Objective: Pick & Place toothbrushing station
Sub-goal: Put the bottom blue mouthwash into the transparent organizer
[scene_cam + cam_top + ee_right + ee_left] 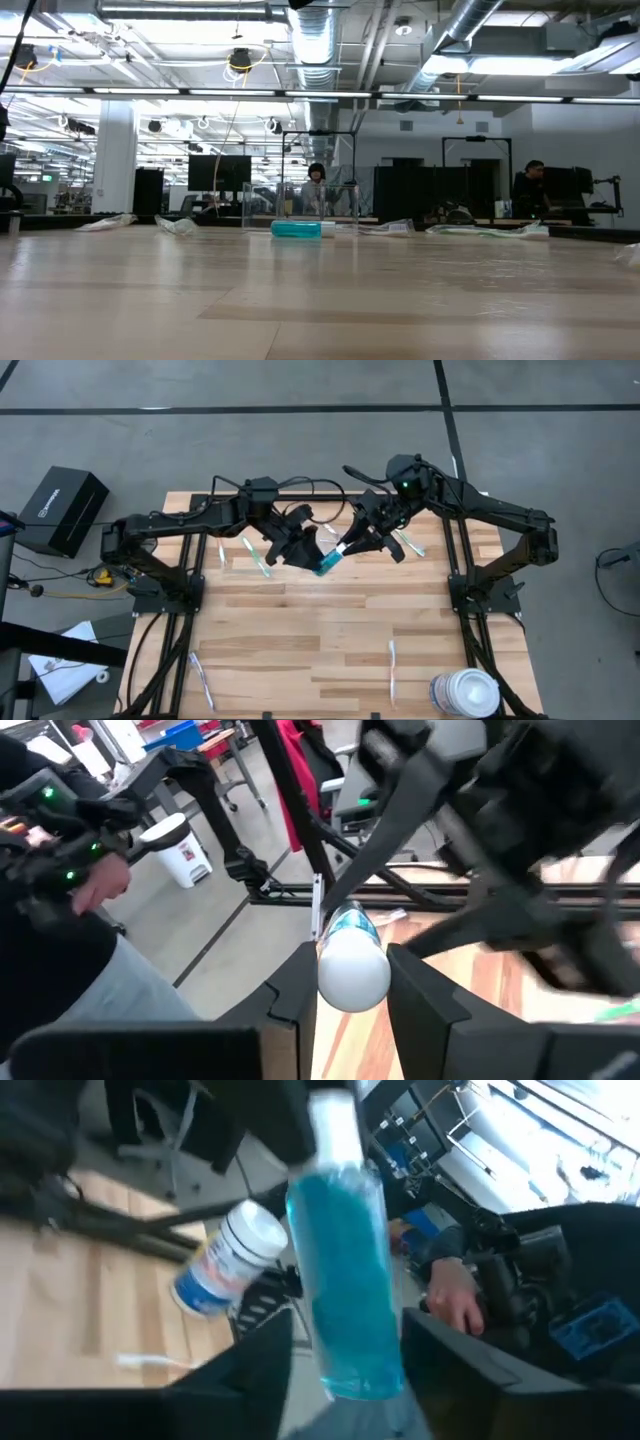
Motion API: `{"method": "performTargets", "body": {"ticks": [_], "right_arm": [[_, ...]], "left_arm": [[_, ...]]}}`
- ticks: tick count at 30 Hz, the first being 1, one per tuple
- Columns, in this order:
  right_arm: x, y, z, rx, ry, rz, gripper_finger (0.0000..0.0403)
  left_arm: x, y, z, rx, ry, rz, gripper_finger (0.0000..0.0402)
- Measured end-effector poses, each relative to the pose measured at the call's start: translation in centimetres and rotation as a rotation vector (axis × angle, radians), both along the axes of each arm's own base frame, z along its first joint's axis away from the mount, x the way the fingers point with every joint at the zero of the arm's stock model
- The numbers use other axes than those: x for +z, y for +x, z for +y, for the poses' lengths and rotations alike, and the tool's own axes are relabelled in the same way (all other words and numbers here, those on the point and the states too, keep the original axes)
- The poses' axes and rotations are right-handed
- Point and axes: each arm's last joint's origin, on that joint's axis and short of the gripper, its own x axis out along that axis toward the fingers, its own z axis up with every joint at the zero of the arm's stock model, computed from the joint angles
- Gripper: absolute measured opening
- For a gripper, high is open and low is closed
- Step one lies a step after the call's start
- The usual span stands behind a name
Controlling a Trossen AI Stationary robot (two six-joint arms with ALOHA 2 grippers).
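Observation:
A blue-teal toothpaste tube [326,563] with a white cap hangs in the air over the far middle of the table, between my two grippers. My right gripper [352,541] is shut on its cap end. My left gripper [306,553] is open. Its fingers [262,1370] stand on either side of the tube's tail end [350,1360]. A second teal tube [297,229] lies on the table in front of the clear container [300,205]. Pale toothbrushes lie on the table at the far left [256,557], the near left [200,680] and the near right [392,665]. My right gripper pinches the tube's white cap [352,970] between its two fingers. The fingers come from the table's far right and slant a little downward. The tube is lifted clear of the table and slants away from the fingers, its tail end toward my left gripper.
A large white round tub [465,692] stands at the near right corner. Another toothbrush [408,544] lies under the right arm. A black box [62,510] sits on the floor to the table's left. People stand in the room beyond the table.

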Motion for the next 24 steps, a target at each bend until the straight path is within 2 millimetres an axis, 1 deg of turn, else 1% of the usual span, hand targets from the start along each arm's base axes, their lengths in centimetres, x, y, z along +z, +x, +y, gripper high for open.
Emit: {"method": "performTargets", "body": {"ticks": [2,4,7,12,16,19,23,24], "right_arm": [[0.5,-0.1,0.0,0.000,-0.003,-0.013,0.0084],[1.1,-0.3,0.1,0.014,-0.002,-0.033,0.0084],[1.9,-0.6,-0.3,0.004,-0.007,-0.059,0.0084],[2.8,-1.1,-1.3,-0.035,-0.015,-0.078,0.0084],[2.9,-1.5,-2.3,-0.075,-0.020,-0.066,0.0084],[2.8,-1.6,-2.8,-0.119,-0.039,-0.065,0.0084],[2.2,-1.5,-3.2,-0.244,-0.120,-0.015,0.0084],[1.8,-1.2,-3.4,-0.275,-0.137,0.010,0.0084]], "left_arm": [[0.5,-0.5,0.5,0.047,0.038,-0.038,0.0225],[1.2,-1.2,1.2,0.103,0.080,-0.081,0.0245],[2.6,-2.8,2.5,0.199,0.146,-0.150,0.0254],[5.4,-7.0,4.8,0.409,0.251,-0.263,0.0239],[7.1,-10.5,5.5,0.561,0.333,-0.304,0.0218],[7.4,-12.5,5.3,0.635,0.388,-0.257,0.0205],[6.4,-14.1,4.8,0.716,0.473,-0.103,0.0192],[6.1,-14.4,4.7,0.729,0.486,-0.065,0.0190]]}}
